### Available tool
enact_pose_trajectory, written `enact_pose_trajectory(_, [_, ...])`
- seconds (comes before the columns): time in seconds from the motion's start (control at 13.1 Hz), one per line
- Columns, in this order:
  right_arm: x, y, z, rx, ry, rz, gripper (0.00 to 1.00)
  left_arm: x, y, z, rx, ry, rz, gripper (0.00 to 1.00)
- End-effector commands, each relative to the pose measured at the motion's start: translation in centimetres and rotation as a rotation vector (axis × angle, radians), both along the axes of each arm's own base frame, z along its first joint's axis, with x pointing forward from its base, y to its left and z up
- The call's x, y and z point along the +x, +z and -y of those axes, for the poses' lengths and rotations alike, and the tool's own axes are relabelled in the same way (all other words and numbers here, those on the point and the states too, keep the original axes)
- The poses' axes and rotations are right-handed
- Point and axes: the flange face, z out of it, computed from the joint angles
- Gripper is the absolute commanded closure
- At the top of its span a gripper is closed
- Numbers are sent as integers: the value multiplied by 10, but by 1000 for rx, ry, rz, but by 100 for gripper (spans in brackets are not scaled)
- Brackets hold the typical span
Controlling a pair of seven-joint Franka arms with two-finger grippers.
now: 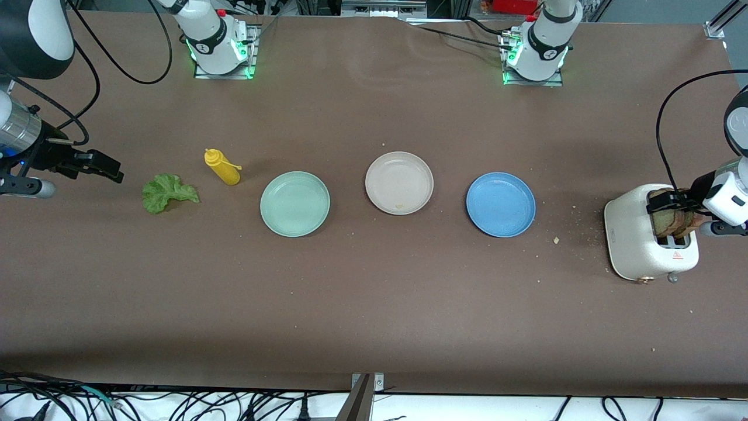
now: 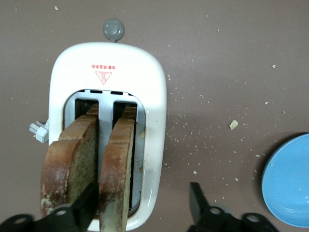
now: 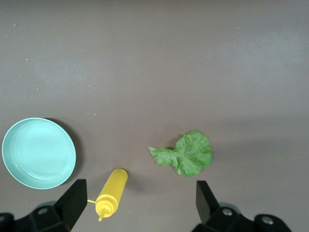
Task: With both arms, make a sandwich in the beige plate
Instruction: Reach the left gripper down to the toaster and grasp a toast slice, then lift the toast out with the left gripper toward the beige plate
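Left jaws [image 2: 142, 212]: at the toaster [image 1: 634, 234], at the left arm's end of the desk [image 1: 374, 327]. Spread apart; one finger [image 2: 84, 203] sits between the two bread slices, the other finger [image 2: 200, 205] stands clear beside the toaster wall. Bread slice [image 2: 118, 164] lies between the fingers; contact not clear, so a grasp cannot be confirmed. Second bread slice [image 2: 70, 162] stands just outside the jaws. Both slices stand in the slots, lower parts hidden by the toaster. Fingertips partly cut off in the left wrist view.

Right jaws [image 3: 137, 208]: released, wide apart, holding nothing, raised over the right arm's end of the desk. Arm waits.

Lettuce leaf [image 1: 166, 192]: flat on the desk, near the right jaws. Yellow squeeze bottle [image 1: 222, 166]: just beside the leaf; in the right wrist view it shows between the fingers.

Beige plate [image 1: 399, 182]: middle of the desk, well apart from both jaws, empty. Mint green plate [image 1: 295, 203] and blue plate [image 1: 501, 204]: one on each side of it. Crumbs scattered near the toaster.
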Motion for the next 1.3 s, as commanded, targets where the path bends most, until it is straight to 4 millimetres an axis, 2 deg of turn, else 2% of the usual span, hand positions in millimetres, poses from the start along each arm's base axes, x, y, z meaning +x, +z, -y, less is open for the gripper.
enact_pose_trajectory(0.0, [0, 2, 3, -6, -9, -7, 0, -11, -4, -10, 45, -33, 10, 59])
enact_pose_trajectory(0.15, [0, 2, 4, -6, -12, -8, 0, -11, -5, -9, 51, -34, 6, 98])
enact_pose_trajectory(0.31, [0, 2, 4, -3, -14, -7, 0, -11, -5, -11, 78, -53, -6, 100])
enact_pose_trajectory(0.54, [1, 1, 4, 0, -15, -7, 0, -10, 7, -10, 97, -66, -13, 100])
enact_pose_trajectory(0.69, [1, 2, 4, 0, -15, -6, 0, -7, 25, -7, 108, -68, 12, 100])
enact_pose_trajectory(0.84, [1, 2, 4, 0, -14, -6, 0, -2, 54, 0, 112, -75, 10, 100])
enact_pose_trajectory(0.99, [1, 2, 4, 0, -13, -6, 0, 6, 94, 18, 105, -97, -6, 100])
enact_pose_trajectory(1.07, [1, 1, 4, 1, -12, -7, 0, 10, 112, 35, 97, -123, -19, 100])
enact_pose_trajectory(1.22, [2, -1, 3, 0, -7, -10, 0, 15, 132, 87, 75, -206, -52, 100])
